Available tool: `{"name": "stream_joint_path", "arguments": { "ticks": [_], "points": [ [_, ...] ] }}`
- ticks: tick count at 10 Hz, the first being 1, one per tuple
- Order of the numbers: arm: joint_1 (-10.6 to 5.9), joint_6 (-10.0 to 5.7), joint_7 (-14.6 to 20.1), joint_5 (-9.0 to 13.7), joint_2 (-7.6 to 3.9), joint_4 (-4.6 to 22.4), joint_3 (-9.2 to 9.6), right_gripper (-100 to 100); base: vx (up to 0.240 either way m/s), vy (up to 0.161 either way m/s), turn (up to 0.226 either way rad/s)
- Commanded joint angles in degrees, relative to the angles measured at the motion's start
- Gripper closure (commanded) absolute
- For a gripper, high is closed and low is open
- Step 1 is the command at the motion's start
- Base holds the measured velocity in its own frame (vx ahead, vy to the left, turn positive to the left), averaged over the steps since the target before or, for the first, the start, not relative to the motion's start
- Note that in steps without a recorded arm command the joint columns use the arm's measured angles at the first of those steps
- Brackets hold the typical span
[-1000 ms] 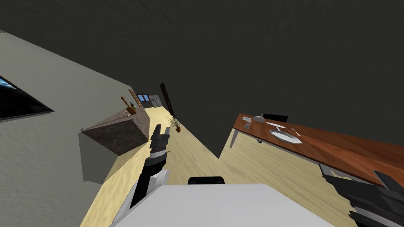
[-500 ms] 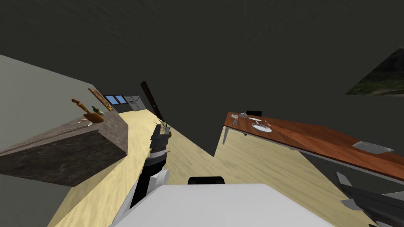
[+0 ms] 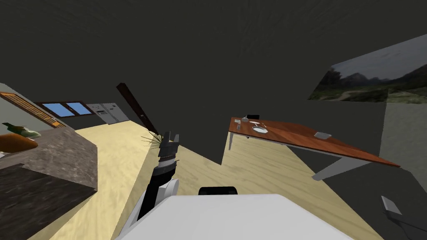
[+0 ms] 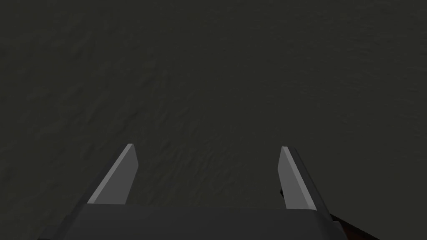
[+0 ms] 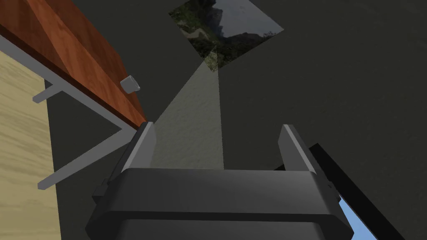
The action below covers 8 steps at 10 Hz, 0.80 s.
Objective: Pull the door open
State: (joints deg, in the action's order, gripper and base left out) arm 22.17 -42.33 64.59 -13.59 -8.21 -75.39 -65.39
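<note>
Left pincer (image 4: 207, 160): two thin, light grey blades spread wide on a dark box, holding nothing and touching nothing, facing a flat, dark grey, faintly mottled wall (image 4: 217, 75). In the head view this arm reaches forward above the pale yellow, wood-grained floor (image 3: 116, 154), its blades just in front of the thin leaves of a potted plant (image 3: 151, 139). Right pincer (image 5: 217, 139): blades likewise spread and empty, low at the robot's right side, pointing toward the end of a table (image 5: 71, 50) with a smooth reddish-brown wooden top and slim grey legs; a small grey block (image 5: 130, 83) sits near that table's edge, and a landscape picture (image 5: 225, 31) hangs on the dark wall beyond. The door (image 3: 135, 106), a narrow dark brown slab, stands ajar well ahead of the left pincer, past the plant, at the far end of the dark wall. Further off stand a grey fridge (image 3: 106, 112) and a blue window (image 3: 66, 109). A white plate (image 3: 259, 129) lies on the wooden table.
</note>
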Motion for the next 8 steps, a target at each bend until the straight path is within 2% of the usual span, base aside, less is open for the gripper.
{"name": "stream_joint_path", "arguments": {
  "ticks": [1, 8],
  "points": [
    [-0.64, -0.32, 1.4, -0.3, -0.13, 1.6, -1.65, -100, 0.015, 0.007, -0.366],
    [-2.89, -1.3, 7.2, -1.6, -0.33, 7.6, -8.7, -100, 0.013, 0.008, -0.352]
  ]
}}
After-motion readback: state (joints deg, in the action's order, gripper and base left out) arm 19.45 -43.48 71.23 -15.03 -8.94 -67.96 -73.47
